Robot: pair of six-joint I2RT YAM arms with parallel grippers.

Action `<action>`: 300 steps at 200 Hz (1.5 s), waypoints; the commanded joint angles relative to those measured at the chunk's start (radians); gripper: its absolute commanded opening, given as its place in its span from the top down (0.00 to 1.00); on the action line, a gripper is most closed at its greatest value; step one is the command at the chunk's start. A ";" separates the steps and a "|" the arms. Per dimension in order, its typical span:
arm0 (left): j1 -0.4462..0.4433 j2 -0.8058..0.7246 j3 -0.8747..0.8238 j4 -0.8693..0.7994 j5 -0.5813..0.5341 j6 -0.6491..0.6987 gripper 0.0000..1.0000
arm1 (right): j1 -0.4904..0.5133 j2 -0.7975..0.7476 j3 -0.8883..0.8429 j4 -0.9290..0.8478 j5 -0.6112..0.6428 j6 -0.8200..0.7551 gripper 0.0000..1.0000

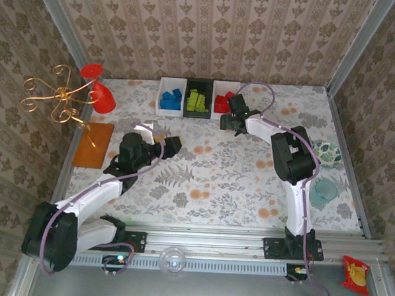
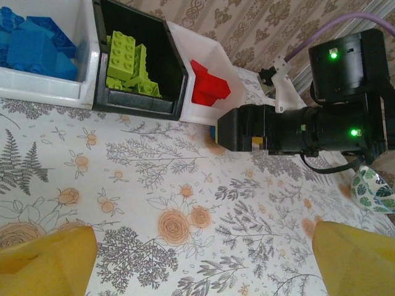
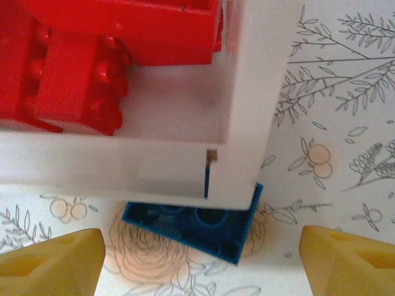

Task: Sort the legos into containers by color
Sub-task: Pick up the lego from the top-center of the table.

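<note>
Three containers stand in a row at the back: a white one (image 1: 170, 97) with blue legos (image 2: 31, 43), a black one (image 1: 198, 100) with lime green legos (image 2: 129, 61), and a white one (image 3: 247, 123) with red legos (image 3: 80, 74). One blue lego (image 3: 197, 225) lies upside down on the table, tucked against the front corner of the bin of red legos. My right gripper (image 3: 197, 265) hovers open just above and in front of it, fingers on either side. My left gripper (image 1: 174, 144) is open and empty over the middle of the table.
A red goblet (image 1: 101, 93), a gold wire ornament (image 1: 58, 97) and an orange mat (image 1: 93, 144) sit at the left. A teal patterned bowl (image 1: 328, 155) and a clear cup (image 1: 326, 190) stand at the right edge. Patterned walls close in the table.
</note>
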 commanded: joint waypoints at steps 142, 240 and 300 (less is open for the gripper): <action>0.007 -0.020 0.000 0.007 0.007 0.003 0.08 | -0.034 0.099 0.161 -0.144 -0.020 0.028 0.35; 0.015 -0.028 -0.003 0.005 0.013 -0.003 0.08 | -0.046 0.120 0.204 -0.184 -0.053 -0.022 0.46; 0.019 -0.025 -0.003 0.006 0.018 -0.002 0.08 | -0.043 -0.054 0.001 -0.078 -0.069 0.006 0.49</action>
